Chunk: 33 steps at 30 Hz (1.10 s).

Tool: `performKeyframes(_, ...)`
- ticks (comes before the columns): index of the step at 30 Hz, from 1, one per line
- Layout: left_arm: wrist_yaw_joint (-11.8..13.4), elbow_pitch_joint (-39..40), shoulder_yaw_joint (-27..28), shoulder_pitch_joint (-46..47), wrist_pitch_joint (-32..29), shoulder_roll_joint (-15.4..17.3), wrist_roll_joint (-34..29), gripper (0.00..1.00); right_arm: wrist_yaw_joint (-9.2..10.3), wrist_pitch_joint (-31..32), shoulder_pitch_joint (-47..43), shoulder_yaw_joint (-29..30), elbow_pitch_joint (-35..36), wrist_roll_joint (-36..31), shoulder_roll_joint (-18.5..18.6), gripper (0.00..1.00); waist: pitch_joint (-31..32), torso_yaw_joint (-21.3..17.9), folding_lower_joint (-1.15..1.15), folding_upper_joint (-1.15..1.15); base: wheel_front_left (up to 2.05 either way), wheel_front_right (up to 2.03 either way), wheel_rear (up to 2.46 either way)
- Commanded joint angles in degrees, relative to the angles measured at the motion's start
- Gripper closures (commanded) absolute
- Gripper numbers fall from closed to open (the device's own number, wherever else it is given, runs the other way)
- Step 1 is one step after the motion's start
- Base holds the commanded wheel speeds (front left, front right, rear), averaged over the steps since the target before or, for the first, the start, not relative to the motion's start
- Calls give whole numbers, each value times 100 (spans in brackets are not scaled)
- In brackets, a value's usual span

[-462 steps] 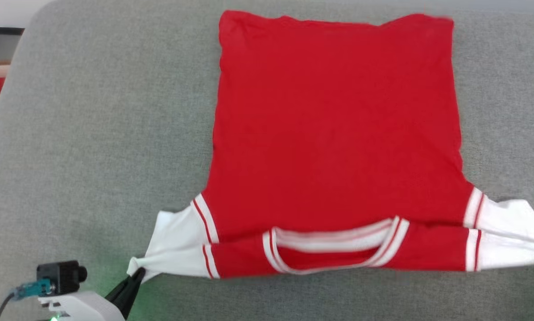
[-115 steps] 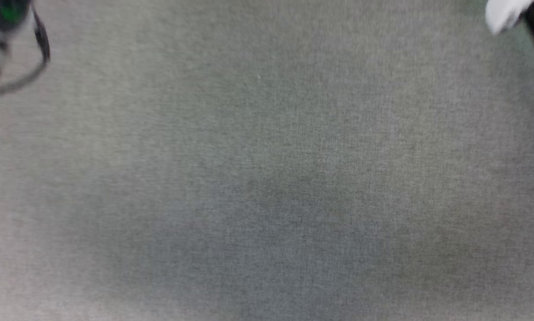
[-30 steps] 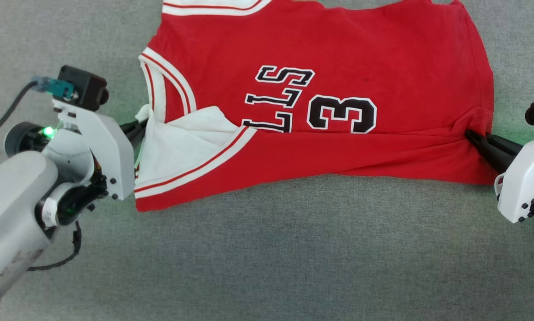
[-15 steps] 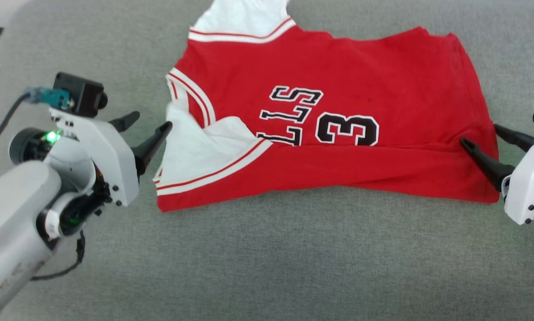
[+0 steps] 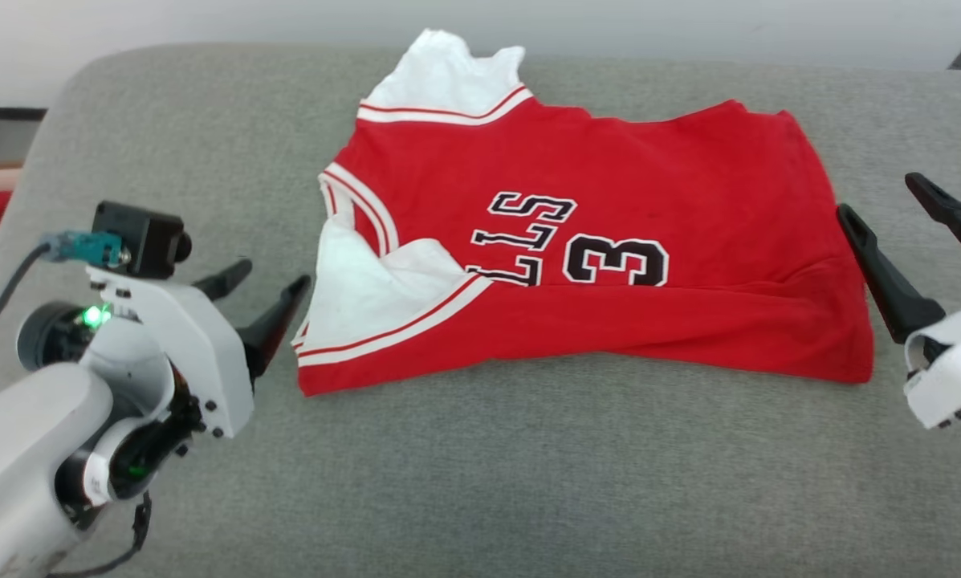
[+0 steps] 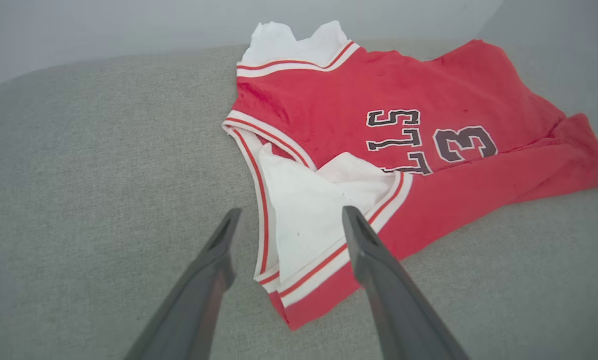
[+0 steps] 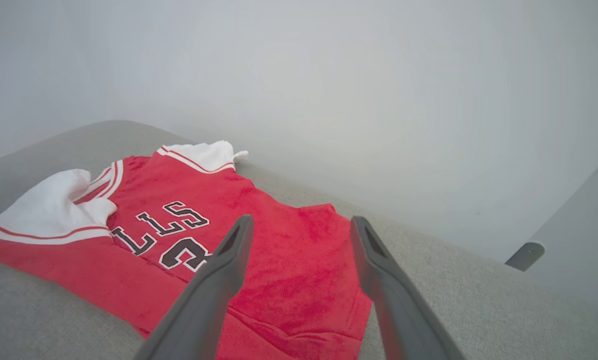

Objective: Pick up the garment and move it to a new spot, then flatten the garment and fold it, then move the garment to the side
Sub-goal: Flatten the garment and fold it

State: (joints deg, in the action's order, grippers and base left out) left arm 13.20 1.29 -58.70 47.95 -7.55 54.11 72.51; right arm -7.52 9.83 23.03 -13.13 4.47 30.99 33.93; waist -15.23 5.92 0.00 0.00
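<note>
Bench covered in grey woven fabric, its far left corner rounded (as the head view shows it). Directly on the cover lies the garment, a red jersey with its printed front upward, spread flat toward the far edge. Its near long edge is folded over onto the front, hiding part of the black lettering. One white sleeve points to the far edge; the other lies folded at the left end.
</note>
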Motion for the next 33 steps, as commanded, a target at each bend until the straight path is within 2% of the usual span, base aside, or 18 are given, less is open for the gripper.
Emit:
performKeyframes(1,96,73,24,-117,-28,58,109,0,6,-185,-191,143,129,-147,-111,0,76,-120,0,0,0,0,0)
performKeyframes(6,261,90,58,-254,-303,198,437,0,6,-383,-652,492,474,-376,-485,0,82,-372,0,0,0,0,0)
performKeyframes(15,609,-360,84,-343,-1326,326,1307,0,6,-237,-1260,928,957,-601,-1071,0,-100,-889,0,0,0,0,0)
performKeyframes(21,925,-737,44,-275,-2088,315,1788,0,6,-189,-1410,1073,1090,-589,-1281,0,-267,-1116,0,0,0,0,0)
performKeyframes(25,1058,-942,6,-233,-2305,265,1876,0,6,-231,-1425,1116,1057,-485,-1334,0,-362,-1202,0,0,0,0,0)
performKeyframes(30,1020,-1244,28,-292,-2375,106,2007,0,6,-269,-1449,1158,992,-390,-1345,0,-459,-1258,0,0,0,0,0)
performKeyframes(31,979,-1288,36,-293,-2369,68,2034,14,6,-246,-1461,1157,969,-383,-1337,0,-475,-1264,0,0,0,0,0)
performKeyframes(32,979,-1288,36,-293,-2369,68,2034,14,6,-246,-1461,1157,969,-383,-1337,0,-475,-1264,0,0,0,0,0)
performKeyframes(33,949,-1347,95,-297,-2325,18,2120,82,6,-208,-1479,1147,945,-350,-1335,0,-489,-1267,0,0,0,0,0)
